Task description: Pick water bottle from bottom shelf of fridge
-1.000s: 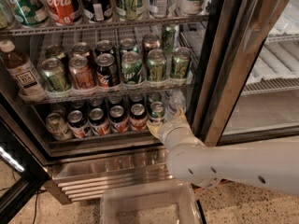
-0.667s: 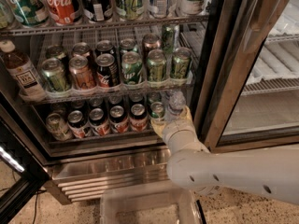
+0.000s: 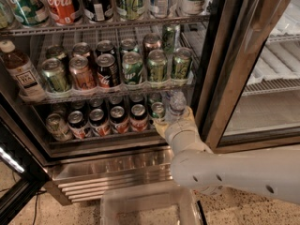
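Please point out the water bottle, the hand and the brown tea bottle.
water bottle point(image 3: 177, 103): camera view, clear upper body.
hand point(image 3: 174, 118): camera view, its tip, at the water bottle.
brown tea bottle point(image 3: 24, 78): camera view, its label.

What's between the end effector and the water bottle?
Nothing: in the camera view the end effector sits right at the water bottle, at the right end of the bottom shelf.

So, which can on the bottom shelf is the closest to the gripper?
The green can at the right end of the front row, beside the water bottle. The gripper is at that bottle; all the others stand farther left.
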Motion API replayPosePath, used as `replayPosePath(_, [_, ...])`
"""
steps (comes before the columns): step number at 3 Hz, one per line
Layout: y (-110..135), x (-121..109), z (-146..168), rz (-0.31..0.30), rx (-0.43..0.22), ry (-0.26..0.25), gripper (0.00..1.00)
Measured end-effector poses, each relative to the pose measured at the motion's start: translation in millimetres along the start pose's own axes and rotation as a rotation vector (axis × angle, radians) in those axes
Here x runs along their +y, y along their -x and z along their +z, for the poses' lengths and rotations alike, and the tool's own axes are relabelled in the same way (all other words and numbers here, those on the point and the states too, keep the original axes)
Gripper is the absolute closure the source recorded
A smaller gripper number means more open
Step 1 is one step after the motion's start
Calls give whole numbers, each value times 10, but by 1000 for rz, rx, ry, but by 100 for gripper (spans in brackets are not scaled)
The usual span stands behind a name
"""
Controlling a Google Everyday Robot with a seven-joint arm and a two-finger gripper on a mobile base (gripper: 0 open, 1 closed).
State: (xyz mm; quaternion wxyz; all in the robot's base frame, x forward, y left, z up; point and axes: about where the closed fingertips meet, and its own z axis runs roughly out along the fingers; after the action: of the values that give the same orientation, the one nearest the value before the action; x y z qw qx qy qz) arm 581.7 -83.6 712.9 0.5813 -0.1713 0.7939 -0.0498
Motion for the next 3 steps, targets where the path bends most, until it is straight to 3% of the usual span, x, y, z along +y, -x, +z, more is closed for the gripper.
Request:
replayPosePath(1, [-149, 55, 91, 18, 34, 31, 33])
replayPosePath(3, [-256, -84, 195, 17, 42, -17, 33])
